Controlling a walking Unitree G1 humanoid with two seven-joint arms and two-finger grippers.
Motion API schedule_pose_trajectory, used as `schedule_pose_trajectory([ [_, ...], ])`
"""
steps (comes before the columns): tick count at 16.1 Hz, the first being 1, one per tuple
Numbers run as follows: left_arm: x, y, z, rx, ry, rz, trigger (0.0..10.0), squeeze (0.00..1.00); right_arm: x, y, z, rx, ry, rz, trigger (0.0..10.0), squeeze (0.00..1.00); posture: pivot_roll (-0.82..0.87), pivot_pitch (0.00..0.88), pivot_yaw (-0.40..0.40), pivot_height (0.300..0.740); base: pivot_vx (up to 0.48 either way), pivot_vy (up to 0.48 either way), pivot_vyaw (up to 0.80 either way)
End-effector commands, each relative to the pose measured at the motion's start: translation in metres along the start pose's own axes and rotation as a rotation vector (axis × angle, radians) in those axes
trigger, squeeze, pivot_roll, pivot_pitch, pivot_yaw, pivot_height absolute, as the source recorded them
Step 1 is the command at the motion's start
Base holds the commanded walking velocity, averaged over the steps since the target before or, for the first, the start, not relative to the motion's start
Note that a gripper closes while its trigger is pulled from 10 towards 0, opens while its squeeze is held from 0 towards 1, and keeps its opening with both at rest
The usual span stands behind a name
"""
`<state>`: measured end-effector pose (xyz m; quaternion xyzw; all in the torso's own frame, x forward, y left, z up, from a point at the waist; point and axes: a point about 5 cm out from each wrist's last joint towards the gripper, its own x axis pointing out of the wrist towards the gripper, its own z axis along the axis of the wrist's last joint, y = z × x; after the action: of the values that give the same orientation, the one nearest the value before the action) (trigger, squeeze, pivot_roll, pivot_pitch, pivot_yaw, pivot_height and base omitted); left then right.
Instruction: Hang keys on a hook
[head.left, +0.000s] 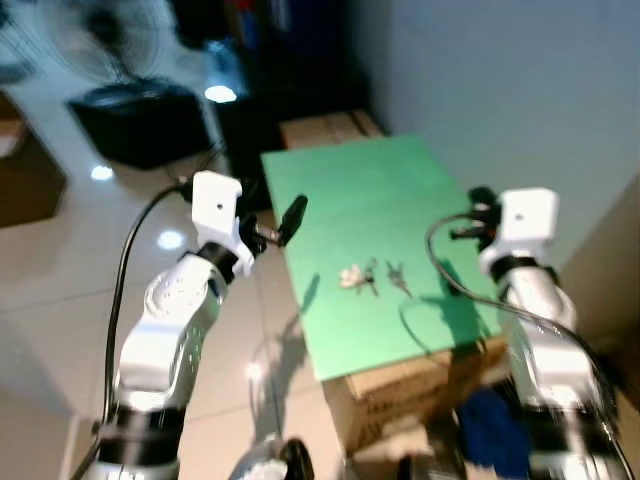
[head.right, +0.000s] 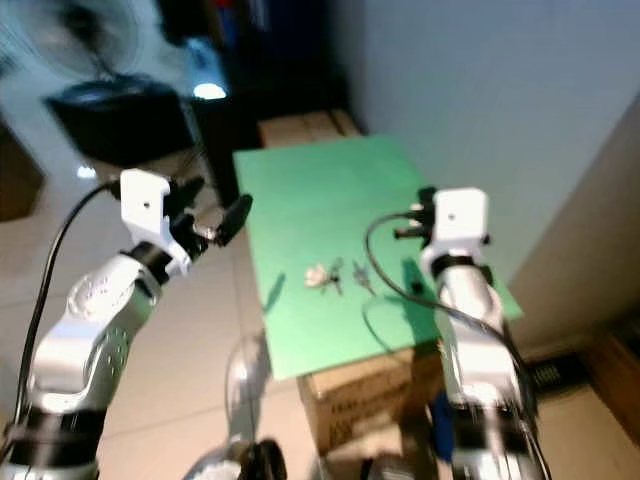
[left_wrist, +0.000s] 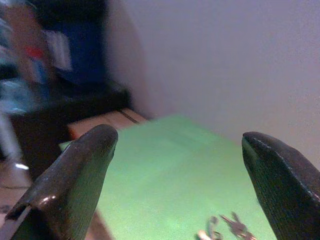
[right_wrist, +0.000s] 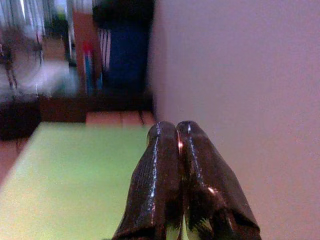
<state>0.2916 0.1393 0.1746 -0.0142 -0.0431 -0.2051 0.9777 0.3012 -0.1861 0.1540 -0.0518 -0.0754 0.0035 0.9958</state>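
Left eye view shows the keys (head.left: 372, 276) lying on the green bench (head.left: 380, 200), near its front part, between the two arms. The left pincer (head.left: 290, 222) hangs beside the left edge of the bench with its fingers spread wide apart. The right pincer (right_wrist: 179, 145) is over the right side, its fingers pressed together and holding nothing.

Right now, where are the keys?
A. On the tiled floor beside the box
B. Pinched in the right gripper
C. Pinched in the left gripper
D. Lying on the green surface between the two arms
D. The keys lie loose on the green surface, untouched; the left gripper is open and empty above its left edge, and the right gripper is shut on nothing.
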Motion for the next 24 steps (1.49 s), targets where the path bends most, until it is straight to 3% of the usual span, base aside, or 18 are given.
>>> schedule_pose_trajectory([
  [1, -0.004, 0.003, 0.002, 0.025, 0.005, 0.028, 10.0, 0.00, -0.009, 0.008, 0.014, 0.036, -0.065, 0.005, 0.0, 0.00, -0.09, 0.000, 0.080, 0.718, 0.000, 0.000, 0.00],
  [3, -0.003, 0.003, 0.002, 0.023, 0.001, 0.038, 10.0, 0.00, -0.019, 0.015, 0.016, 0.074, -0.079, 0.009, 0.0, 0.00, -0.10, 0.000, 0.070, 0.718, 0.000, 0.000, 0.00],
  [8, 0.000, -0.001, 0.002, 0.007, -0.011, 0.078, 10.0, 0.00, -0.023, 0.022, 0.035, 0.076, -0.081, 0.008, 0.0, 0.00, -0.11, 0.000, 0.042, 0.718, 0.000, 0.000, 0.00],
  [20, 0.004, 0.002, 0.000, 0.000, -0.022, 0.112, 10.0, 0.00, -0.013, 0.032, 0.059, 0.043, -0.124, 0.084, 0.0, 0.00, -0.10, 0.000, 0.032, 0.718, 0.000, 0.000, 0.00],
  [23, 0.005, 0.002, 0.000, -0.004, -0.026, 0.116, 10.0, 0.00, -0.009, 0.022, 0.070, -0.127, -0.184, 0.008, 0.0, 0.00, -0.10, 0.000, 0.031, 0.718, 0.000, 0.000, 0.00],
  [24, 0.005, 0.002, 0.000, -0.005, -0.028, 0.117, 10.0, 0.00, -0.008, 0.017, 0.076, -0.329, -0.237, -0.017, 0.0, 0.00, -0.10, 0.000, 0.031, 0.718, 0.000, 0.000, 0.00],
])
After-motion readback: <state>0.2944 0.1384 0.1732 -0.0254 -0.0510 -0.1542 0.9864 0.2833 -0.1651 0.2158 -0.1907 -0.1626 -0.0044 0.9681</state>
